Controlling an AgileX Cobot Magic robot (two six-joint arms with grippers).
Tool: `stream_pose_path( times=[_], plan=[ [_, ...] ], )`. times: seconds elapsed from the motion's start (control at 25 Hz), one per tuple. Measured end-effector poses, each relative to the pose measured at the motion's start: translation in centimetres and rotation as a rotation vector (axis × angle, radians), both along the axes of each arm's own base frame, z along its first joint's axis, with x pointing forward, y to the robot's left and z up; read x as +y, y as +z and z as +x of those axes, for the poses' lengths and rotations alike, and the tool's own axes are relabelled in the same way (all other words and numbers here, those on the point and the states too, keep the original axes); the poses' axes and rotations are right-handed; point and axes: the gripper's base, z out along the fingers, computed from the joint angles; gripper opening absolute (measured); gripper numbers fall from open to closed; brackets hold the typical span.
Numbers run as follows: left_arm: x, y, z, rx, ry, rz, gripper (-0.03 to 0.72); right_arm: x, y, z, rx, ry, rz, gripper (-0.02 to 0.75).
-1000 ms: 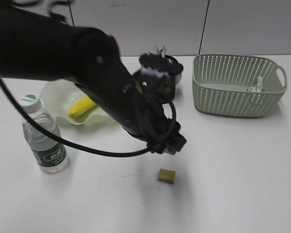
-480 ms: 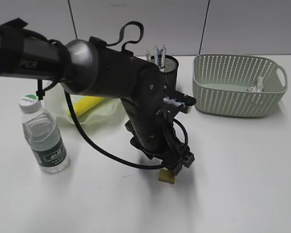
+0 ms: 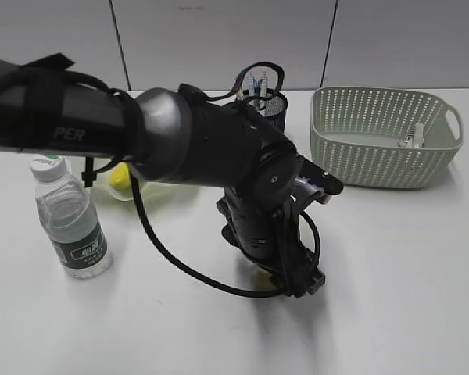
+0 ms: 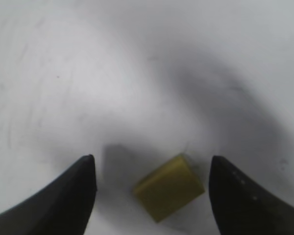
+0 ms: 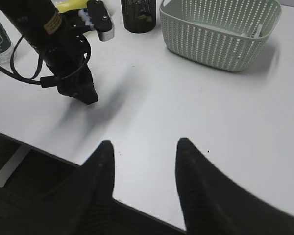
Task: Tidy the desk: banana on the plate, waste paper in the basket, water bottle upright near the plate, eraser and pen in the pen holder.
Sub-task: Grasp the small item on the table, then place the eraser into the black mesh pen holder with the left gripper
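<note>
Straddling eraser (image 4: pixel 169 194) on desk (image 4: pixel 137 73), left gripper (image 4: pixel 152 191) jaws wide, untouching; right gripper (image 5: pixel 144 183) at 5 o'clock, parted, empty.

the left arm (image 3: pixel 187 144) is glossy black with a silvery-grey rounded joint, pale lettering ending "per" on its sleeve, black straps and a looping black cable. its hand (image 4: pixel 152 188) has dark curved fingers (image 4: pixel 68 196). the right hand (image 5: pixel 144 183) shows two tapered black fingers (image 5: pixel 100 181).
</note>
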Motion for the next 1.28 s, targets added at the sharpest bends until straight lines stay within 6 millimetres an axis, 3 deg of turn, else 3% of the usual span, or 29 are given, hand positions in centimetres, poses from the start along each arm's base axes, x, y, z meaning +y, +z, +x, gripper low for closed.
stream_pose_path(
  times=[0.24, 0.4, 0.52, 0.64, 0.72, 0.92, 1.04, 1.28],
  plan=[
    [0.1, 0.0, 0.1, -0.008, 0.003, 0.006, 0.538, 0.0, 0.0, 0.0, -0.001, 0.0, 0.0, 0.333],
    [0.1, -1.5, 0.0, 0.023, 0.013, 0.04, 0.534, 0.0, 0.0, 0.0, -0.001, 0.0, 0.0, 0.332],
    [0.1, -1.6, 0.0, 0.025, 0.015, 0.041, 0.528, 0.0, 0.0, 0.0, -0.001, 0.0, 0.0, 0.332],
    [0.1, -1.5, 0.0, 0.028, 0.019, 0.038, 0.454, 0.0, 0.0, 0.0, -0.001, 0.0, 0.0, 0.332],
    [0.0, -1.5, 0.0, 0.028, 0.017, 0.038, 0.325, 0.0, 0.0, 0.0, -0.001, 0.0, 0.0, 0.332],
    [0.0, -1.1, 0.0, 0.019, 0.016, 0.027, 0.309, 0.0, 0.0, 0.0, -0.001, 0.0, 0.0, 0.332],
    [0.0, 1.2, 0.8, -0.051, 0.009, -0.039, 0.309, 0.0, 0.0, 0.0, -0.001, 0.0, 0.0, 0.332],
    [1.5, 12.0, 6.9, -0.411, 0.049, -0.377, 0.309, 0.0, 0.0, 0.0, -0.001, 0.0, 0.0, 0.33]
  ],
)
